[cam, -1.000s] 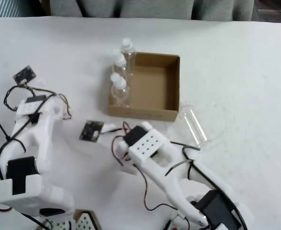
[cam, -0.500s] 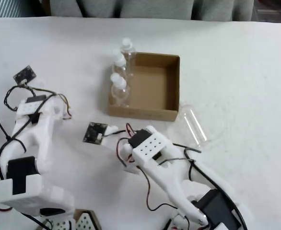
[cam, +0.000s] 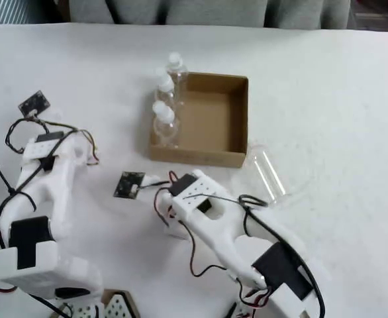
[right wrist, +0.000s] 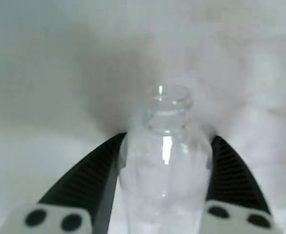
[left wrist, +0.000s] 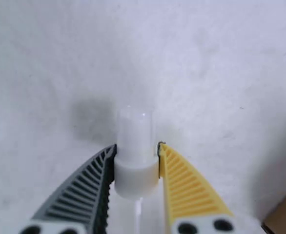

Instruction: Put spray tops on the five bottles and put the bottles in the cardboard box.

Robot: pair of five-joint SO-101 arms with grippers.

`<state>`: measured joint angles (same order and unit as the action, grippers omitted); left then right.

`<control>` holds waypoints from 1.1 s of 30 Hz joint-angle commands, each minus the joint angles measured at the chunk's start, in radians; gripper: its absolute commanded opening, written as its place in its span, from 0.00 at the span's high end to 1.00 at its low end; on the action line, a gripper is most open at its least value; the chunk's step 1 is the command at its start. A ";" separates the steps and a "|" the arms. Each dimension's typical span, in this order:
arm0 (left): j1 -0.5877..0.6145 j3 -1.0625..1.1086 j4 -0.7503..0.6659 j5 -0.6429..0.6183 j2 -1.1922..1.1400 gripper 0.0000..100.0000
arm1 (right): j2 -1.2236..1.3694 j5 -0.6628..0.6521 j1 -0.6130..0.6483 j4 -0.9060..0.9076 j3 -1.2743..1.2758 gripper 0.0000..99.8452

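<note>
Near cardboard box (cam: 195, 156), pinches light spray top (left wrist: 135, 171) by its collar in left tool (left wrist: 136, 147), clamps likely slick, crushable bottle (right wrist: 165, 187) in right tool (right wrist: 168, 140).

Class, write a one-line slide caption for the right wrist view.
Right tool grips a clear, open-necked bottle above a white table.
</note>
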<state>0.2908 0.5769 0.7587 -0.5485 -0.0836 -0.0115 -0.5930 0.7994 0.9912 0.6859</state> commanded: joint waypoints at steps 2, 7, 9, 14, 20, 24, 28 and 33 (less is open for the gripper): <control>0.012 -0.049 0.021 -0.006 0.005 0.97 | -0.001 0.000 -0.010 0.010 -0.038 0.96; 0.010 -0.049 0.021 -0.006 0.005 0.97 | -0.105 0.000 -0.054 0.048 -0.043 0.99; 0.010 -0.049 0.021 -0.006 0.005 0.97 | -0.188 0.002 -0.090 0.099 -0.043 0.98; 0.008 -0.049 0.021 -0.006 0.005 0.97 | -0.426 0.069 -0.203 0.193 -0.012 0.98; 0.007 -0.049 0.021 -0.006 0.007 0.97 | -0.651 0.092 -0.364 0.148 0.144 0.98; -0.013 -0.057 0.058 -0.006 0.015 0.97 | -0.759 0.092 -0.389 0.068 0.264 0.98; -0.033 -0.058 0.072 -0.006 0.053 0.97 | -0.854 0.092 -0.392 0.059 0.284 0.98; -0.084 -0.049 0.149 -0.006 0.254 0.98 | -0.984 0.152 -0.426 0.031 0.284 0.98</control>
<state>0.2601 0.5769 0.8508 -0.5470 -0.0176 -0.8922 -0.5071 0.4020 1.0633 0.9759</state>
